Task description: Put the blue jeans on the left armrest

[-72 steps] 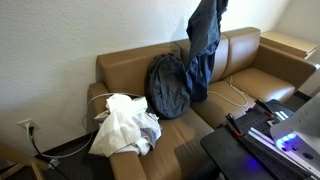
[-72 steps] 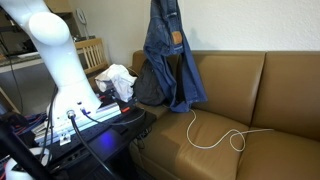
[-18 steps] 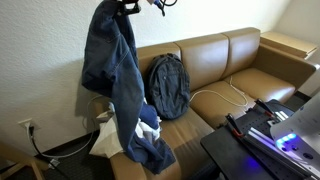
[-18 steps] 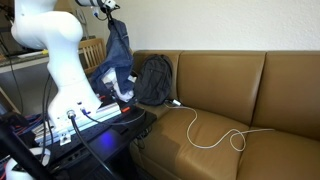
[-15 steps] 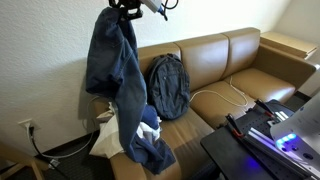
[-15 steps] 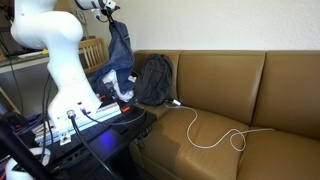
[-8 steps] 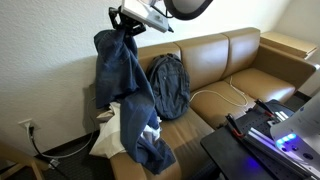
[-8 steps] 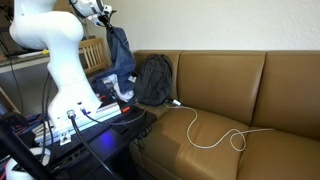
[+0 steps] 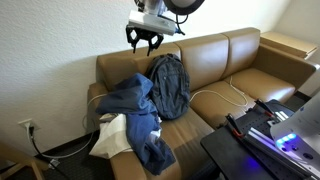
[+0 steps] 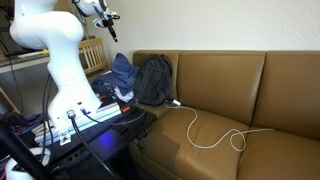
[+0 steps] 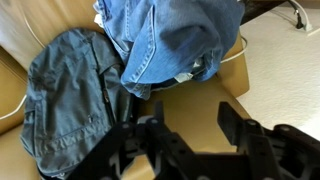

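The blue jeans (image 9: pixel 135 108) lie crumpled over the sofa's end armrest (image 9: pixel 124 168), partly on a white cloth (image 9: pixel 110 138), with one leg trailing down onto the seat. They also show as the blue jeans (image 10: pixel 122 74) beside the backpack and as the blue jeans (image 11: pixel 170 35) at the top of the wrist view. My gripper (image 9: pixel 146 40) hangs above the sofa back, apart from the jeans. The gripper (image 11: pixel 190 125) is open, with only tan sofa leather showing between its fingers. In an exterior view the gripper (image 10: pixel 108 30) is small and high up.
A dark grey backpack (image 9: pixel 168 85) leans against the sofa back right next to the jeans, seen too as the backpack (image 11: pixel 65 95). A white cable (image 10: pixel 212 135) loops across the seat cushions. A black stand with glowing equipment (image 9: pixel 270 135) sits in front of the sofa.
The gripper has opened and let go of the jeans, which dropped from hanging into a heap on the armrest and white cloth. The gripper has moved far across and down toward the armrest.
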Tool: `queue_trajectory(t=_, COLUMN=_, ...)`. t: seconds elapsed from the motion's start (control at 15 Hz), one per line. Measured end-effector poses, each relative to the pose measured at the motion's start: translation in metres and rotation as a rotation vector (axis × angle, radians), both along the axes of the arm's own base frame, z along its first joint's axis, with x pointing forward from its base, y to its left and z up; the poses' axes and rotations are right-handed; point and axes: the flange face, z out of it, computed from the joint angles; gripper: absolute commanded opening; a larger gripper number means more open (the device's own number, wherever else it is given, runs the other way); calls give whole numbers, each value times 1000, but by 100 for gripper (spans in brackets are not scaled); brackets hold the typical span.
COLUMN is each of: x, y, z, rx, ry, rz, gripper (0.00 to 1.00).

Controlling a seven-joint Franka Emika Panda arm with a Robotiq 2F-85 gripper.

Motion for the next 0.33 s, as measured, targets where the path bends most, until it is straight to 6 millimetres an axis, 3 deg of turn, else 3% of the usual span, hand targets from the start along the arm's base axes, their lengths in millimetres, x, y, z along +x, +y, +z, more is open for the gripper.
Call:
queue_trajectory(t=0.07, x=4, y=-3, z=1, rx=6, ry=40, rz=-41, gripper=98)
queue_trajectory(t=0.2, x=16, y=-11, z=7, rx=24, ry=100, rz=-133, gripper=100)
queue_trajectory(t=0.27, x=22, y=-15, z=11, rx=34, ry=122, rz=-184, gripper=93)
queue_trajectory(t=0.33, x=27, y=-20, z=14, rx=46, ry=149, rz=-229, gripper=100)
